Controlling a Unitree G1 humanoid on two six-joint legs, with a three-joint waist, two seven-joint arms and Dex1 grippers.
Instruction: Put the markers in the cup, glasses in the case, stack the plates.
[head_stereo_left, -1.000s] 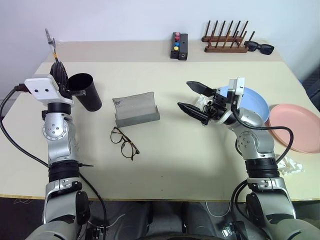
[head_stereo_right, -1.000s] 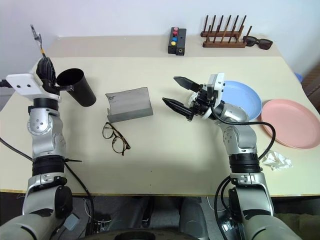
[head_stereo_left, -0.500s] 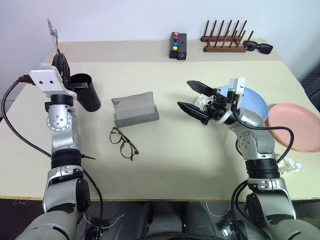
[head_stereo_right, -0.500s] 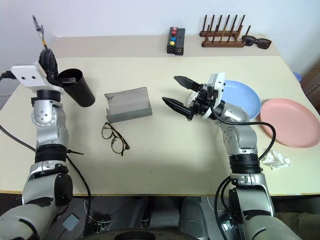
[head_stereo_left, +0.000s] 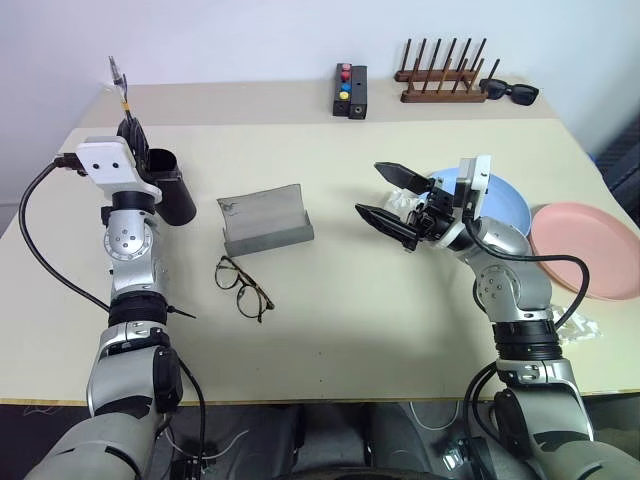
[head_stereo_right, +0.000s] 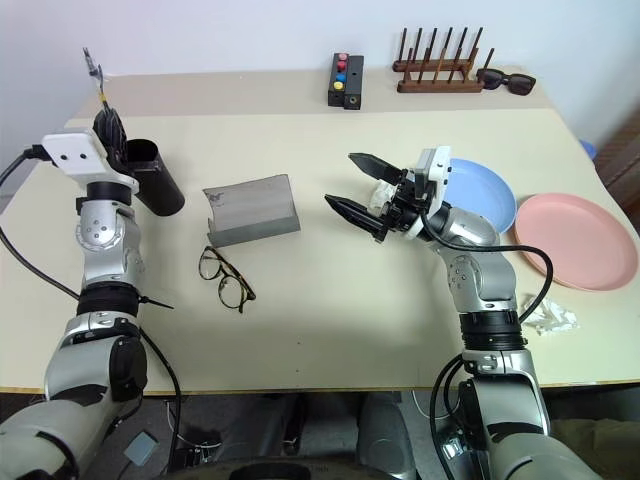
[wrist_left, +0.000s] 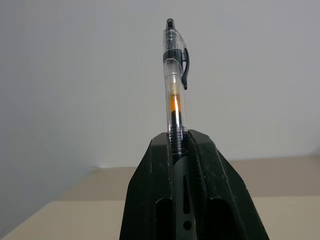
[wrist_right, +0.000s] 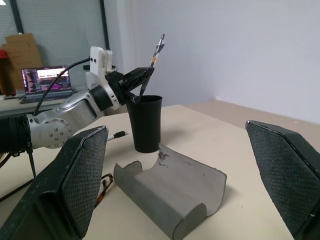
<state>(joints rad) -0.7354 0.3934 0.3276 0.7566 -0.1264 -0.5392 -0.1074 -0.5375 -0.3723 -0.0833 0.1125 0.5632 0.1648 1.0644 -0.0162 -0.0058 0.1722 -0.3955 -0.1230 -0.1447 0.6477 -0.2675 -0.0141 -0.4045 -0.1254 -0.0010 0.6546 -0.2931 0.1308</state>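
1. I see my left hand (wrist_left: 182, 137) clamped tight on a marker (wrist_left: 174, 80): clear barrel, black clip, orange band inside, poking up out of the fingertips.
2. That hand sits over the desk's (head_stereo_left: 330, 330) left edge, right at the cup (head_stereo_right: 153, 176), with the marker's free end pointing up and away, above the rim.
3. The cup stands near the left edge, black and tapered; from the right wrist view it looks upright, with the marker angled above its mouth.
4. My right hand (head_stereo_left: 388, 196) hangs above the middle of the desk, fingers spread wide, nothing between them, pointing toward the case.
5. The case (head_stereo_left: 264, 220) sits in the centre-left of the desk, grey, flap open, curved like a trough, just beside the cup.
6. The glasses (head_stereo_left: 243, 288) lie on the desk, just nearer the front edge than the case, lenses clear, temples folded.
7. The blue plate (head_stereo_right: 484, 193) rests toward the right edge, partly behind my right wrist; the pink plate (head_stereo_right: 573, 240) lies beside it at the right edge, not stacked.
8. Along the back edge: a black box with coloured buttons (head_stereo_left: 349, 91), a wooden peg rack (head_stereo_left: 440, 82) and black sunglasses (head_stereo_left: 511, 92).
9. A crumpled white scrap (head_stereo_right: 550, 317) lies near the front right corner.
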